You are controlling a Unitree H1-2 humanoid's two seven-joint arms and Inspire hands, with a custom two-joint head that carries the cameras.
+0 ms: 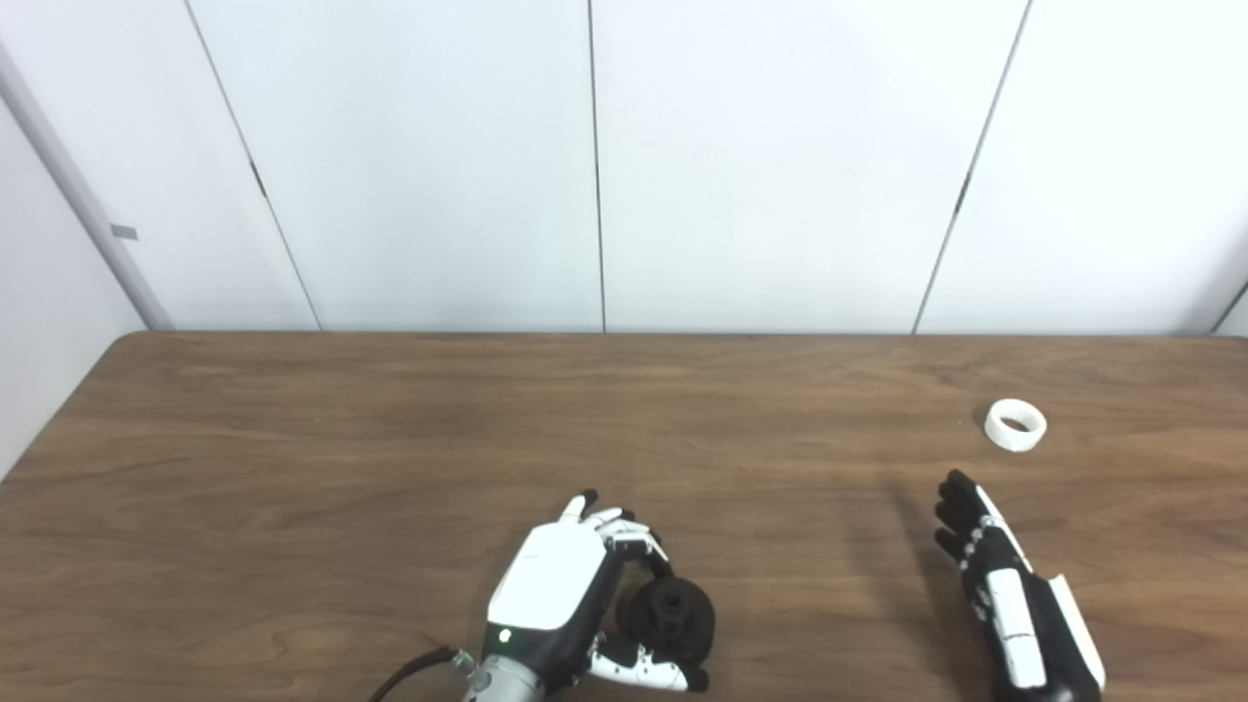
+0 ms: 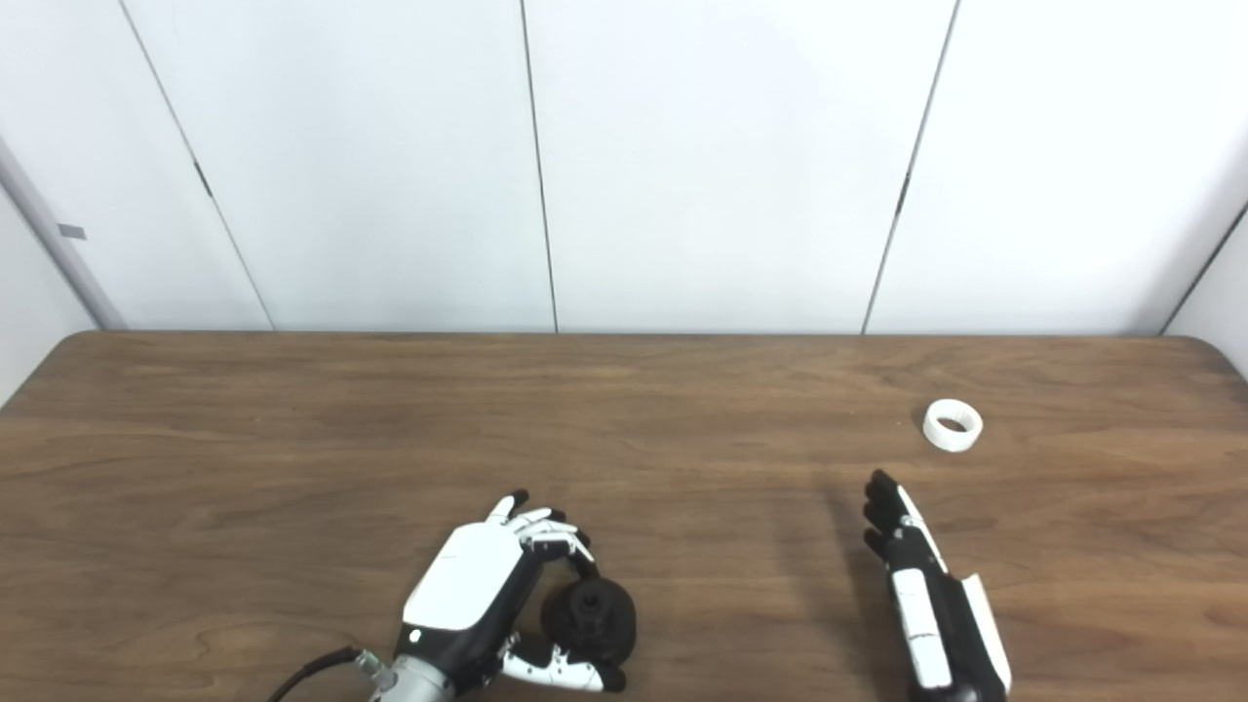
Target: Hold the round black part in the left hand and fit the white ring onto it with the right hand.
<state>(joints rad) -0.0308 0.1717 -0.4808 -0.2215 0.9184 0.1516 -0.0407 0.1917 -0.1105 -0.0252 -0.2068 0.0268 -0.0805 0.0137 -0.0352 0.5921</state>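
Observation:
The round black part (image 1: 671, 616) rests on the table near the front edge, with a raised hub in its middle. My left hand (image 1: 570, 595) curls around it, fingers over its far side and thumb below it, closed on it. The white ring (image 1: 1015, 425) lies flat on the table at the right, also seen in the right eye view (image 2: 953, 426). My right hand (image 1: 1004, 590) is open, fingers straight and pointing away from me, a short way in front of and left of the ring, not touching it.
The wooden table (image 1: 390, 439) runs across the view, with its far edge against white wall panels (image 1: 585, 166). A black cable (image 1: 409, 673) trails from the left wrist at the bottom edge.

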